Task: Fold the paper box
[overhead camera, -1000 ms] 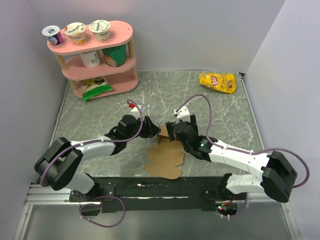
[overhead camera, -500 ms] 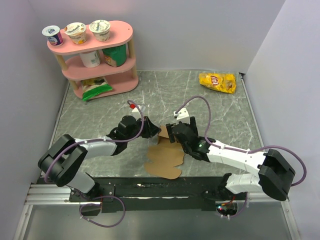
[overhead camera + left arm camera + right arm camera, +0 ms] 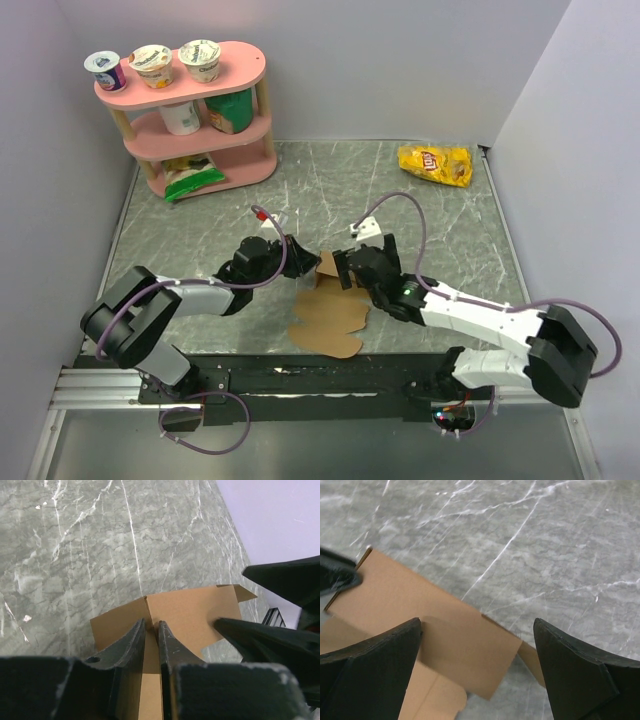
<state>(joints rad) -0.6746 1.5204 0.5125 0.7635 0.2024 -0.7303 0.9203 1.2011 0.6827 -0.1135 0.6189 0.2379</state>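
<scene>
The paper box (image 3: 330, 318) is a brown cardboard sheet, flat with rounded flaps toward the near edge and with panels raised at its far end. In the left wrist view two raised panels (image 3: 192, 611) meet at a crease. My left gripper (image 3: 151, 625) is nearly shut there, with cardboard showing in the narrow gap between its fingers. It comes in from the left (image 3: 303, 262). My right gripper (image 3: 477, 625) stands wide open, its fingers on either side of a raised panel (image 3: 425, 607) without touching it. It sits just right of the box's raised end (image 3: 343, 270).
A pink shelf (image 3: 255, 130) with yogurt cups and a green bag stands at the back left. A yellow chip bag (image 3: 435, 163) lies at the back right. Walls close in the table on the left, back and right.
My left gripper has narrowed from half open onto the raised cardboard and stayed in about the same place. My right gripper has opened a little wider. The flat part of the box has stayed put.
</scene>
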